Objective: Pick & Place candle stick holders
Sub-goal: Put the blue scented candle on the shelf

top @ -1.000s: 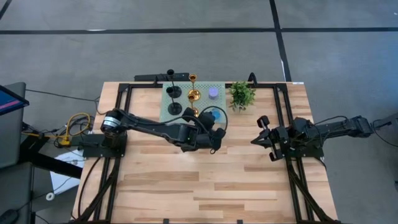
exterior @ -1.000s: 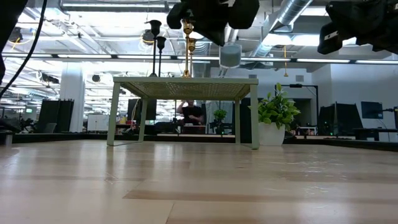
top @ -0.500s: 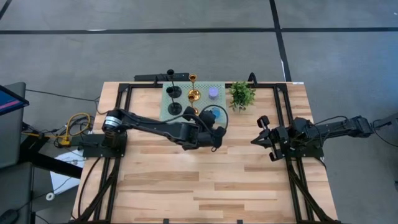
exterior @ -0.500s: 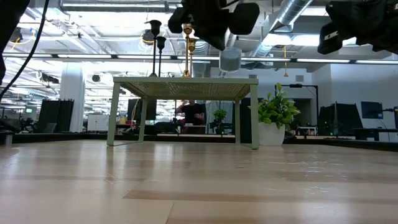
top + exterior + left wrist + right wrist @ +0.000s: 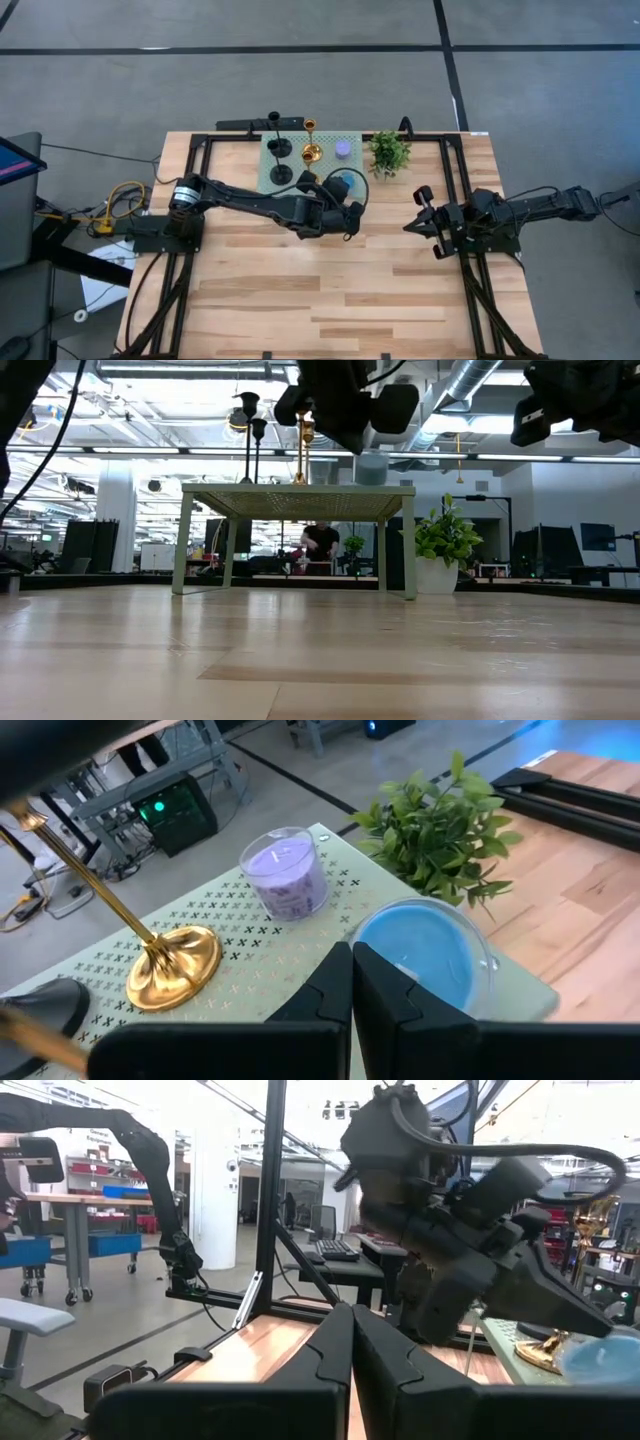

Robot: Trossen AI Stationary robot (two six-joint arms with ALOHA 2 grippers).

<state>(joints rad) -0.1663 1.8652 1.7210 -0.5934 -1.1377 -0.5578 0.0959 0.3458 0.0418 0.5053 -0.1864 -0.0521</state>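
Observation:
A pale green perforated stand [image 5: 300, 165] at the table's far middle carries two black candle stick holders [image 5: 275, 147] [image 5: 282, 172] and two gold ones [image 5: 311, 150] [image 5: 307, 180], each upright on its round base. The nearer gold one is partly behind my left arm. A blue candle jar [image 5: 344, 183] stands at the stand's near right corner. My left gripper [image 5: 352, 948] is over that corner, its fingers closed together at the jar's rim. My right gripper [image 5: 415, 210] waits shut and empty above the table's right half. My left gripper has its fingertips at the blue jar's rim [image 5: 372, 932], on the side nearest the arm; the fingers themselves hide the place of contact. They slant down from the near left. The jar [image 5: 370, 468] is upright with its bottom down at the stand's top.
A purple candle jar [image 5: 343, 149] stands on the stand's far right. A small green potted plant [image 5: 388, 152] stands on the table just right of the stand. Black frame rails [image 5: 455, 180] run along the table's sides. A person moves in the room behind.
My left gripper has come down and a little toward the table's right edge. The blue jar below it has come down with it, from clear above the stand to the stand's top.

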